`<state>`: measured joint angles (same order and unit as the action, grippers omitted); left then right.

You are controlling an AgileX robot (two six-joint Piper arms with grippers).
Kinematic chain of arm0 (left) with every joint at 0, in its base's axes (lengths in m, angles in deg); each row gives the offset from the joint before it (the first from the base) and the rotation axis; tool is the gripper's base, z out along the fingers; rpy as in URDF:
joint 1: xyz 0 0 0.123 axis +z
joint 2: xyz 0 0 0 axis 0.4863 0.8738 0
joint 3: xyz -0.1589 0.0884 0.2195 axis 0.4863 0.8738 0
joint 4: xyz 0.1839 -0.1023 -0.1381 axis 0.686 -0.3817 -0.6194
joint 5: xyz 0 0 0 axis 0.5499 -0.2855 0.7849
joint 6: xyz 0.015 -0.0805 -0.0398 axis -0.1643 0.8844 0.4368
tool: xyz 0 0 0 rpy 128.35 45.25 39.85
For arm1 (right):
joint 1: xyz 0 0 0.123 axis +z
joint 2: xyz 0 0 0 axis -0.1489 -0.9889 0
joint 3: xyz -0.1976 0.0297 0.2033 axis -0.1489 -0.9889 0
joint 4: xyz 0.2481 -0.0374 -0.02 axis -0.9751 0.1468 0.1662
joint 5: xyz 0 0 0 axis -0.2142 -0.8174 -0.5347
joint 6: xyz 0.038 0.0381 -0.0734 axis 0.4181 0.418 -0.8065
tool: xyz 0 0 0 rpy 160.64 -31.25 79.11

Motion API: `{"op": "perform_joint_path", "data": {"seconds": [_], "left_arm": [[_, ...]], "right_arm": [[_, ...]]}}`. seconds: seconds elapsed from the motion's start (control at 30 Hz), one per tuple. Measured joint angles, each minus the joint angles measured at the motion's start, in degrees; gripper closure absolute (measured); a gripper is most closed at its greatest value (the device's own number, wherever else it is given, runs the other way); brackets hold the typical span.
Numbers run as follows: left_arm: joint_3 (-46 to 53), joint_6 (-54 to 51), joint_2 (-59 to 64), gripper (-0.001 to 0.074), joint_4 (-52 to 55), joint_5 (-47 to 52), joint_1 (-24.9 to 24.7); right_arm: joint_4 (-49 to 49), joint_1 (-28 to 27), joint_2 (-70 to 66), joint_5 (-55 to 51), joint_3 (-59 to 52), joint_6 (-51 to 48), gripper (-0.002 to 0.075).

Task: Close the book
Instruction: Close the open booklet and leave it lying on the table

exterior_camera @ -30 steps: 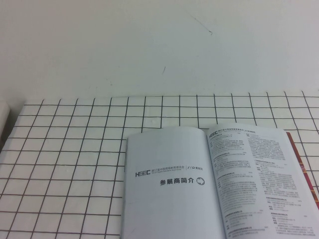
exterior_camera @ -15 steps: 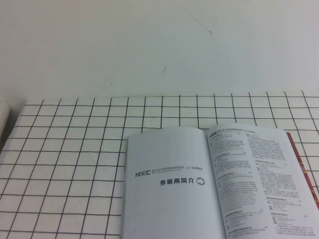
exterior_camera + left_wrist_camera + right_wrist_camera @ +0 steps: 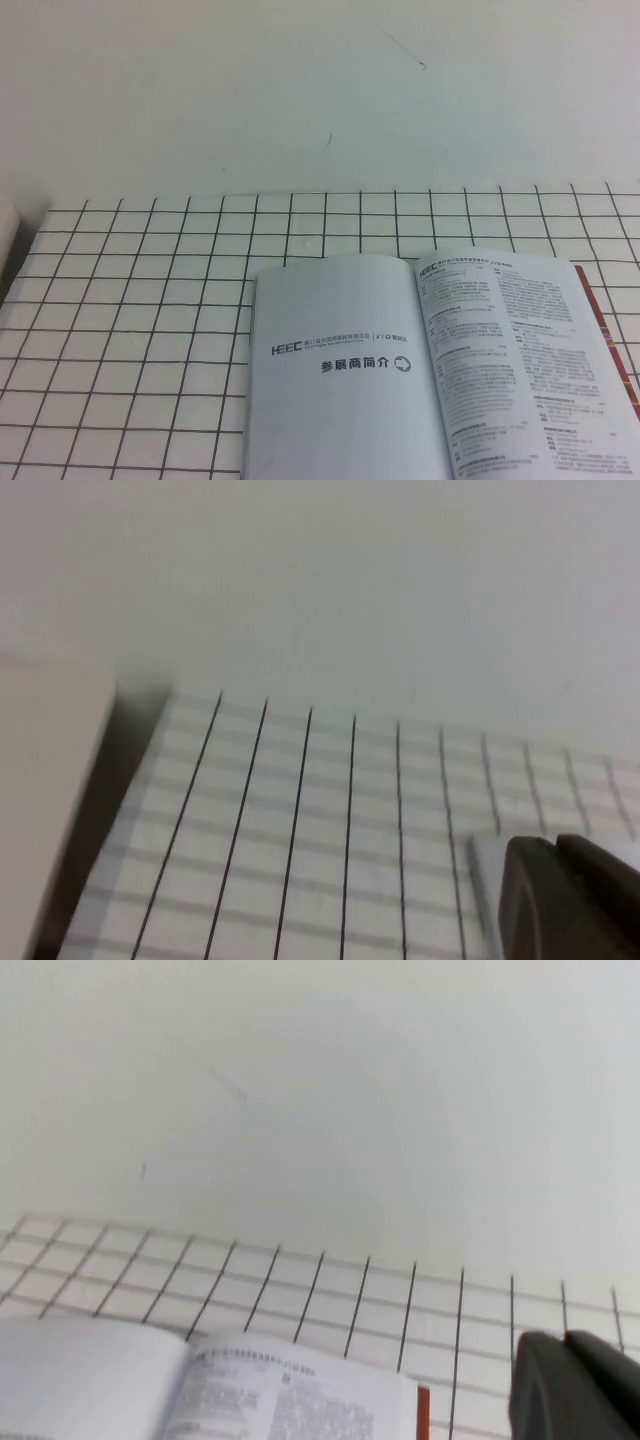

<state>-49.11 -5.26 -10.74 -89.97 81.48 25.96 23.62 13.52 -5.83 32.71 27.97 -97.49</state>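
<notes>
Since each wrist camera catches only a dark, rounded corner of its own tool, how far either stands open cannot be told.

- left tool (image 3: 560,885): above the near left of the tabletop.
- right tool (image 3: 570,1375): above the near right, close to the book's red edge.
- book (image 3: 400,370): open, lying flat at the tabletop's near right. The pages are smooth and pale. Its left page carries a short printed heading and its right page dense small print.
- red cover strip (image 3: 603,330): thin, showing past the right page.
- tabletop (image 3: 130,330): white, ruled in thin black squares.
- wall (image 3: 300,90): white, matt, a few faint scuffs.
</notes>
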Motion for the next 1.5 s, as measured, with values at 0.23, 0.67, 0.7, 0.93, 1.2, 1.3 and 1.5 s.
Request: {"op": "perform_joint_path", "data": {"seconds": [0.23,0.67,0.7,0.93,1.2,1.3,1.5], "left_arm": [[3.01,-0.36,9.85,0.0738,-11.09,5.33,0.0],[6.8,-51.29,33.41,0.0738,-62.1,5.34,0.0],[6.8,-54.07,35.05,0.0738,-64.17,5.34,0.0],[6.8,-65.03,48.18,0.0738,-73.38,5.56,0.0],[6.8,-74.5,58.71,0.0738,-84.37,1.39,-5.83],[6.7,-77.29,62.23,0.0738,-86.93,-2.79,-9.75],[6.09,-79.36,67.33,0.0738,-87.75,-5.94,-10.88]], "right_arm": [[-12.16,0.0,-13.06,-3.32,-0.1,-2.83,0.0729],[-35.13,0.28,-30.68,-19.39,-0.1,-33.61,0.0729],[-35.68,0.94,-31.94,-20.33,-0.1,-35.14,0.0729],[-37.16,10.21,-40.16,-18.48,0.89,-39.65,0.0729],[-35.1,15.97,-51.25,-14.34,8.0,-39.72,0.0729],[-33.16,15.97,-54.7,-13.96,11.0,-38.96,0.0729],[-28.66,15.97,-60.68,-13.19,13.45,-38.07,0.0729]]}}
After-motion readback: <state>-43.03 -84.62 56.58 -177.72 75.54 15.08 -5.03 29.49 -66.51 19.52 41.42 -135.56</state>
